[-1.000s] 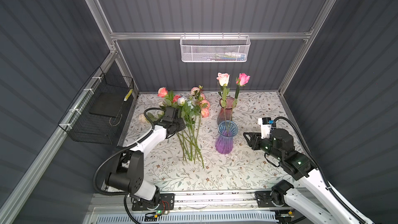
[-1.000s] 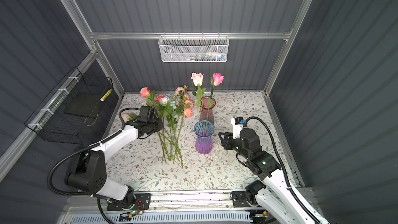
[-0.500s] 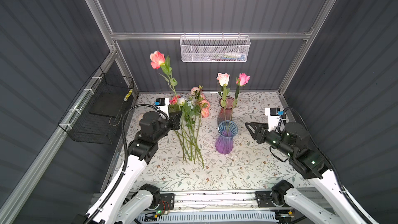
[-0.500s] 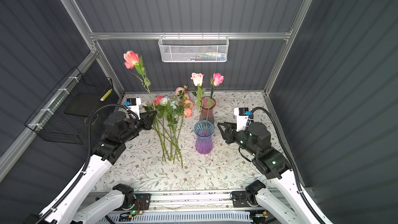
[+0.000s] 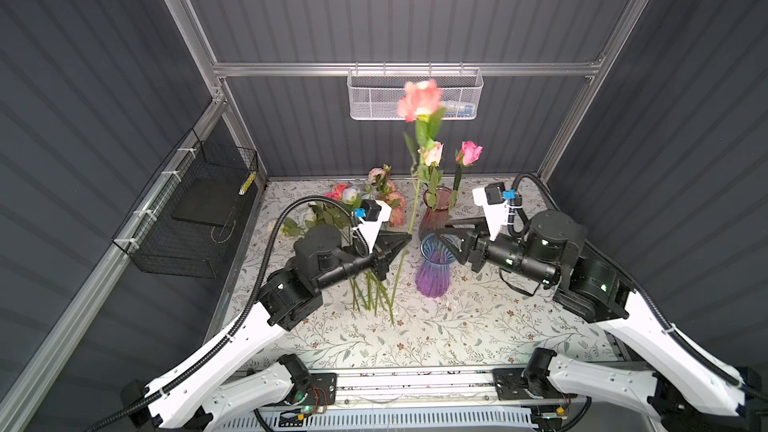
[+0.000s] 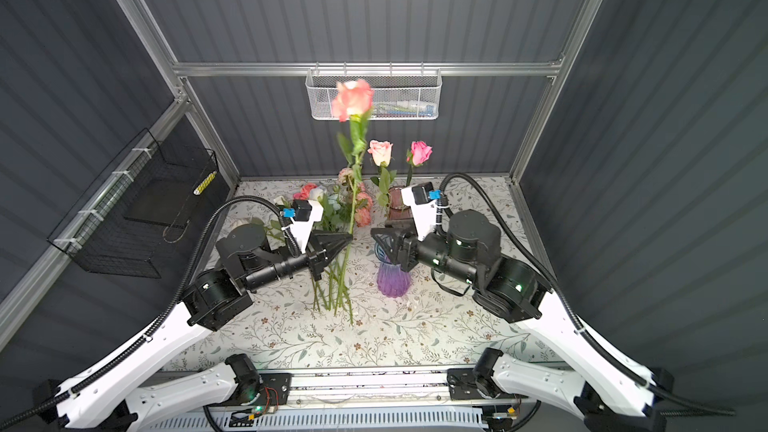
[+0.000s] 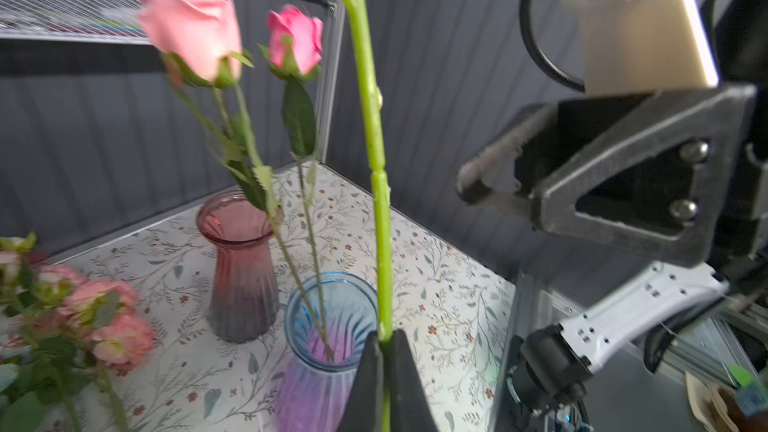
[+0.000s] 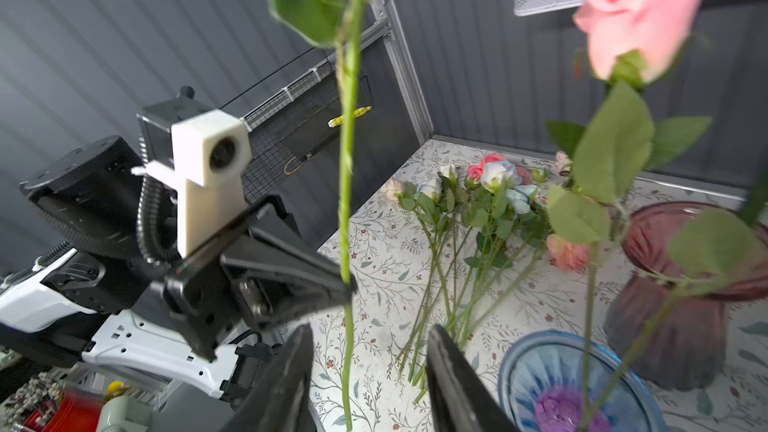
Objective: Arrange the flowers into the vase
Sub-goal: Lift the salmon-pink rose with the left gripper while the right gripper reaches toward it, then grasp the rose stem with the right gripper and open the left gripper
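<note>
Left gripper [image 5: 409, 238] level, rose [image 5: 419, 99] upright

Both grippers look alike. The left gripper [image 5: 409, 237] and right gripper [image 8: 368, 338] each have matte black fingers [image 7: 368, 380] that taper to narrow wedges. They are carried on black triangular side plates, and one plate [image 7: 648, 184] shows two silver screws [image 7: 692, 151].

Just behind each gripper sits a cream-white printed camera mount [image 8: 208, 176] with a round dark lens opening, a black box on top and a small blue clip [image 5: 359, 213].

A black ribbed cable [image 5: 309, 200] arcs back from the mount. Farther back from the gripper come black cylindrical joint housings [image 5: 552, 234] with small green lights [image 5: 602, 284]. Past those are glossy white arm shells [image 5: 232, 351], where white ties hold the cable.
</note>
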Robot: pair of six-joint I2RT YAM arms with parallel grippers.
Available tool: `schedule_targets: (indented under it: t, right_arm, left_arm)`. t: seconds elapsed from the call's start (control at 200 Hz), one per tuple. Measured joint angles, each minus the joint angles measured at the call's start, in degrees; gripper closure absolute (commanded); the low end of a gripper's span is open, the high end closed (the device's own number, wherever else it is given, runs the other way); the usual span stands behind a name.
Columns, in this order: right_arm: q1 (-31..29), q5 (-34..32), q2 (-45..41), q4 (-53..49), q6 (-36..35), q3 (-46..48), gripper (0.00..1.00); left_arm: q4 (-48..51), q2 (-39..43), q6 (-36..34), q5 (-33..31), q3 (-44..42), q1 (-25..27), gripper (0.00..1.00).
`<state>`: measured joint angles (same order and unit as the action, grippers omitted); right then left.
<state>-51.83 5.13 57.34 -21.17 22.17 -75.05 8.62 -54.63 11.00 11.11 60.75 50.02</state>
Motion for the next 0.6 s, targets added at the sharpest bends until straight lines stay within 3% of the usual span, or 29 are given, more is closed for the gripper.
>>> schedule_targets:
  t: [0.235, 0.535, 0.6]
  right_arm:
    - [-1.73, -2.43, 5.99, 2.1, -0.42, -4.72, 0.58]
    - [-1.73, -2.84, 10.12, 4.44, 0.04, -5.75, 0.72]
    - [-1.73, -2.78, 10.58, 4.57, -0.02, -5.75, 0.79]
  left_arm:
    - [0.35, 0.55, -0.37, -0.81, 0.15, 0.87, 1.0]
    - [0.31, 1.27, -0.37, -1.11, 0.04, 0.96, 1.0]
    - [0.33, 1.25, -0.37, -1.29, -0.2, 0.96, 1.0]
